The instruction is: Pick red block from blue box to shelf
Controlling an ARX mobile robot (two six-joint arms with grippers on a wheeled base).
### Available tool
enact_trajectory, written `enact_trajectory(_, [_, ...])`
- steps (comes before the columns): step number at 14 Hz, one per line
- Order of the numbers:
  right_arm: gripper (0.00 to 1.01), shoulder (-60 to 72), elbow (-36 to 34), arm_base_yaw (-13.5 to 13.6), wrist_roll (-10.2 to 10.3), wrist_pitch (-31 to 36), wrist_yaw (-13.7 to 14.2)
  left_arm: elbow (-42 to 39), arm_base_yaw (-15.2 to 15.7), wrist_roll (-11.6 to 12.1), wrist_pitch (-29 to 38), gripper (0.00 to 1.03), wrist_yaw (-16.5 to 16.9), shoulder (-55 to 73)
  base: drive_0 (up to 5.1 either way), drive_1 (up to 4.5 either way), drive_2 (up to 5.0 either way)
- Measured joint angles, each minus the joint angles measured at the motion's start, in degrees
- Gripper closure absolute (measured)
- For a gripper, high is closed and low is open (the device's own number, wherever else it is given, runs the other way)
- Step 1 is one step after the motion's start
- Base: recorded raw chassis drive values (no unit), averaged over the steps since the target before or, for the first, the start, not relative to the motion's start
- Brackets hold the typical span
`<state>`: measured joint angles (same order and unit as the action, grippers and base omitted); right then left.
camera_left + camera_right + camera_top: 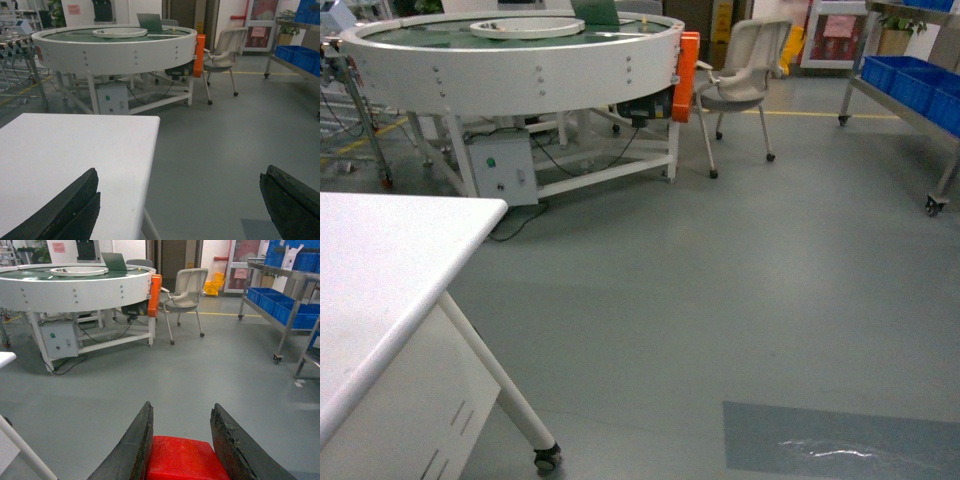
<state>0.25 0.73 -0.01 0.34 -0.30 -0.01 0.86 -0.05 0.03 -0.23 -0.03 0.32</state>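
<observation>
Gripped between the right gripper's (182, 440) dark fingers (132, 450), the red block (186, 460) is sitting above grey floor (200, 375). Far right, the shelf (285, 300) is carrying blue crates (280, 302). Over the near-left white table (75, 155), the left gripper (180, 205) is hanging wide, holding nothing.

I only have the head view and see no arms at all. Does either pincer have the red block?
Observer: Yes. In the right wrist view the right pincer is shut on the red block.
Operator: And the left one?
Observer: The left pincer is open and empty, over the edge of the white table.
Operator: Is the shelf ahead?
Observer: The right wrist view shows the shelf at far right, with blue crates on it.
</observation>
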Motion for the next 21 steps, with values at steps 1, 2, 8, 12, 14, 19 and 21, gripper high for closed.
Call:
enact_trajectory(1, [0.73,0.0,0.0,0.0,0.0,0.0,0.0,0.0,0.0,0.0,0.0,0.05,0.0,0.0,-1.5,-1.54,-1.5])
enact_trajectory(2, [0.73,0.0,0.0,0.0,0.0,0.0,0.0,0.0,0.0,0.0,0.0,0.05,0.0,0.0,-0.8,-0.82,-0.8])
enact_trajectory(8, [0.73,0.0,0.0,0.0,0.0,0.0,0.0,0.0,0.0,0.0,0.0,0.05,0.0,0.0,-0.8,-0.82,-0.8])
enact_trajectory(12, [0.73,0.0,0.0,0.0,0.0,0.0,0.0,0.0,0.0,0.0,0.0,0.05,0.0,0.0,-0.4,-0.41,-0.4])
enact_trajectory(14, [0.73,0.0,0.0,0.0,0.0,0.1,0.0,0.0,0.0,0.0,0.0,0.05,0.0,0.0,0.0,0.00,0.0])
enact_trajectory(19, [0.73,0.0,0.0,0.0,0.0,0.0,0.0,0.0,0.0,0.0,0.0,0.05,0.0,0.0,0.0,0.00,0.0])
enact_trajectory(21, [0.73,0.0,0.0,0.0,0.0,0.0,0.0,0.0,0.0,0.0,0.0,0.05,0.0,0.0,0.0,0.00,0.0])
